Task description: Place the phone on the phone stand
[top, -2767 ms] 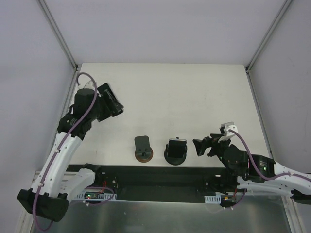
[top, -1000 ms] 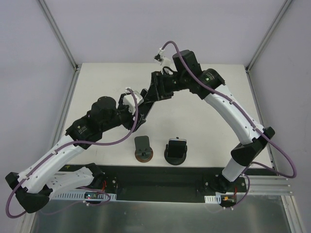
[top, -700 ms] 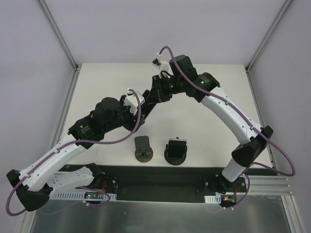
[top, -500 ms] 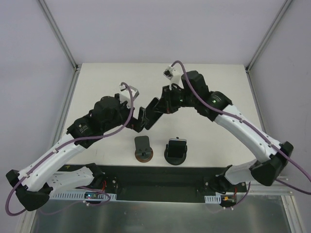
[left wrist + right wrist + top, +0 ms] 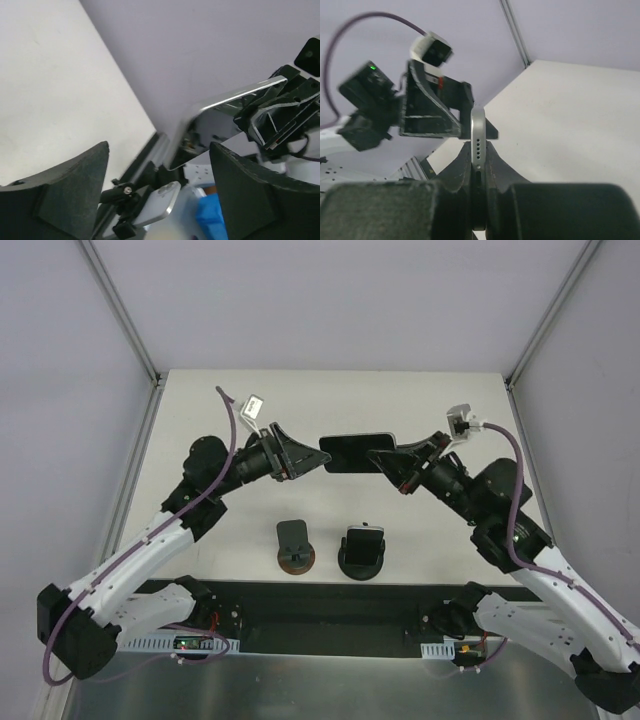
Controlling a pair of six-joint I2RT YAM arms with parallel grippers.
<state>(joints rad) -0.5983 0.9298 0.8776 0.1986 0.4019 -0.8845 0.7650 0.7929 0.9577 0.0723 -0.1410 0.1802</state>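
Note:
The phone (image 5: 357,452), dark screen to the front, is held on its long edge in the air above the table's middle. My right gripper (image 5: 386,459) is shut on its right end. In the right wrist view the phone (image 5: 478,131) shows edge-on, pinched between the gripper's (image 5: 478,146) two fingers. My left gripper (image 5: 303,457) stands open just left of the phone's free end, not touching it. The left wrist view looks between the open left gripper's (image 5: 159,147) fingers at the phone (image 5: 226,100), seen from its free end. The empty black phone stand (image 5: 295,544) sits near the table's front edge.
A second stand (image 5: 361,558) next to the empty one carries another phone (image 5: 364,542), whose silver back (image 5: 159,202) shows in the left wrist view. The black rail (image 5: 320,605) with both arm bases runs along the front edge.
Half a second ago both grippers met at the phone lower over the table. The left has since let go and moved right, while the right has lifted the phone.

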